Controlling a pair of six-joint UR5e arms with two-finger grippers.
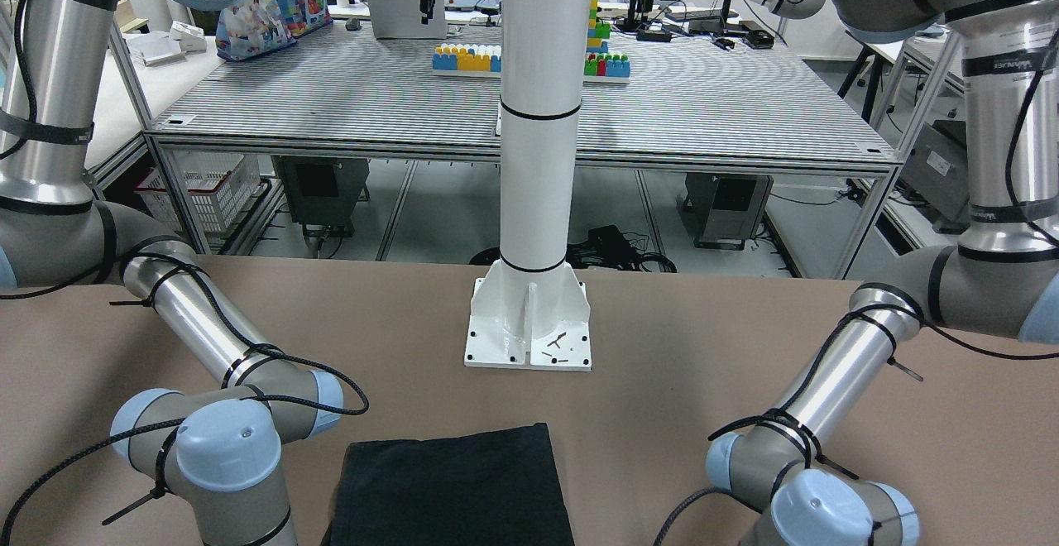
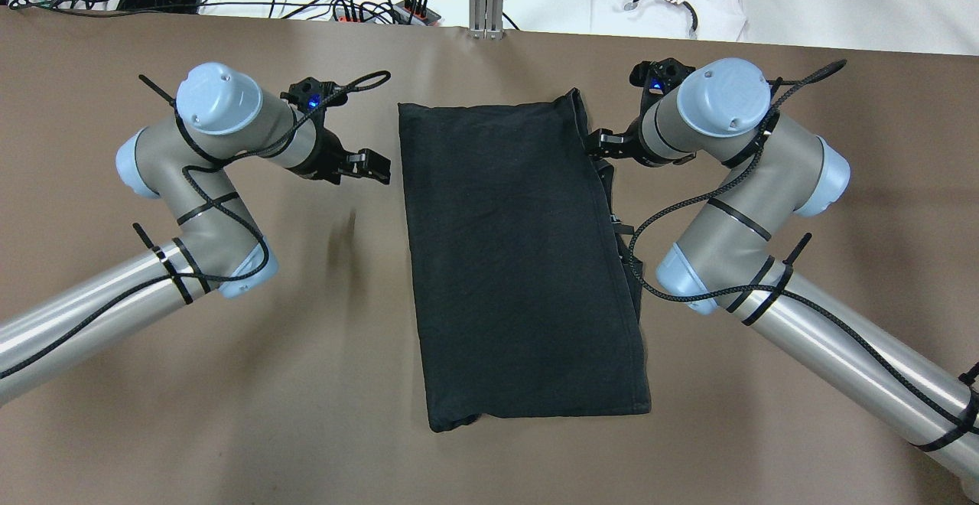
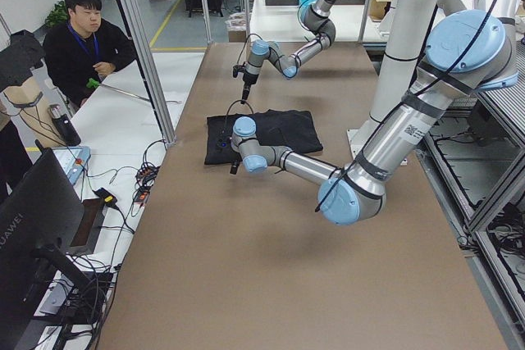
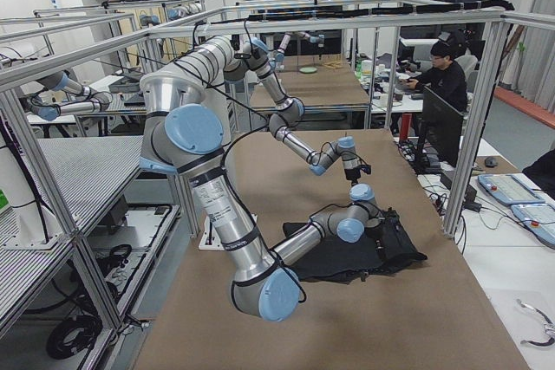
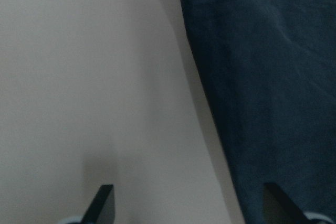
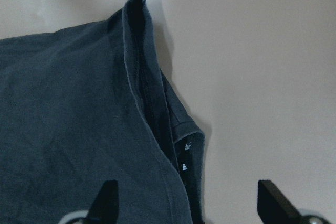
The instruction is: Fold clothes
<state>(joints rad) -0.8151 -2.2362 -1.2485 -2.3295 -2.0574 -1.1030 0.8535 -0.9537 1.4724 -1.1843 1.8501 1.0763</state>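
Brown desk (image 2: pixel 229 413) bears a black rectangular fabric garment (image 2: pixel 520 260); our left fingers (image 5: pixel 104 203) and right fingers (image 6: pixel 270 200), spread empty, may pinch one layer.

Clothes (image 1: pixel 451 488) partly beyond the front-facing view's bottom edge.

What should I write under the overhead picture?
A black garment lies on a brown table between the open left pincer and right pincer.
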